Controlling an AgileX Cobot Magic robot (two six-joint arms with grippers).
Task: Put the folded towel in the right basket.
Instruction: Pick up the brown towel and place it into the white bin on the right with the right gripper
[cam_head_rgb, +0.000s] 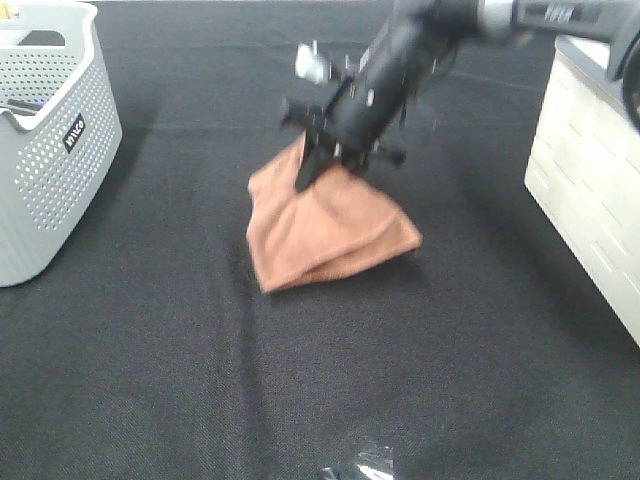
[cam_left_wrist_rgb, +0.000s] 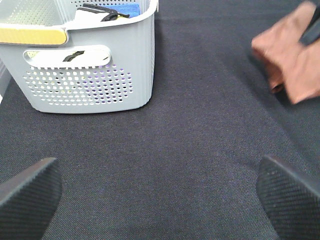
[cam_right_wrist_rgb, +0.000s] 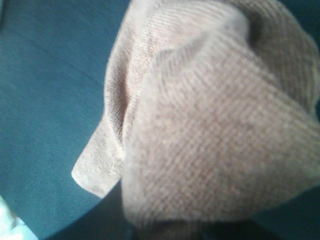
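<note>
Far to the left of both jaws: grey perforated basket (cam_head_rgb: 60, 170), items already inside. Not the target.

Left gripper (cam_left_wrist_rgb: 160, 192): jaws spread wide, nothing between them, well above the black table cloth (cam_head_rgb: 300, 380). The towel lies well beyond its right-hand finger.

Centre: folded towel (cam_head_rgb: 320, 230), orange-brown, hanging tent-like directly below the right gripper (cam_head_rgb: 318, 165). Those jaws pinch its top corner. The grip is blurred, so I cannot tell how deep the bite is. Lower edge at or just above the cloth; cannot tell if it touches.

Well to the right of the right jaws: white basket (cam_head_rgb: 585, 190), tall wall.

Judgement: keep the pinch firm, raise until the trailing edge clears that wall, carry across, and release only over the opening. Risk: the fold opening, or the hem catching the rim.
</note>
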